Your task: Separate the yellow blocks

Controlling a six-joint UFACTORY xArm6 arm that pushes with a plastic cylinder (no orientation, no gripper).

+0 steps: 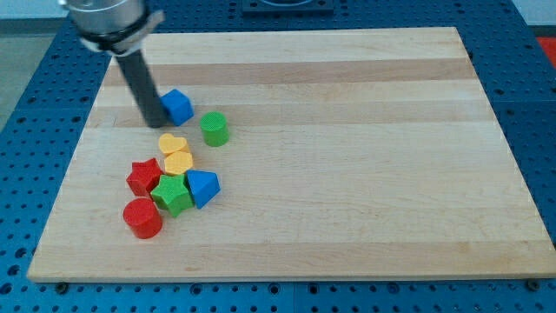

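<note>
Two yellow blocks touch each other at the board's left: a yellow heart-like block point(172, 143) above a yellow hexagon-like block point(178, 162). My tip point(154, 123) is at the end of the dark rod, just above and left of the upper yellow block, apart from it. A blue block point(178, 106) sits right beside the rod, on its right. A green cylinder point(214, 128) stands to the right of the upper yellow block.
Below the yellow blocks lie a red star point(144, 176), a green star-like block point(172, 193), a blue block point(203, 187) and a red cylinder point(142, 217). The wooden board point(365, 156) rests on a blue perforated table.
</note>
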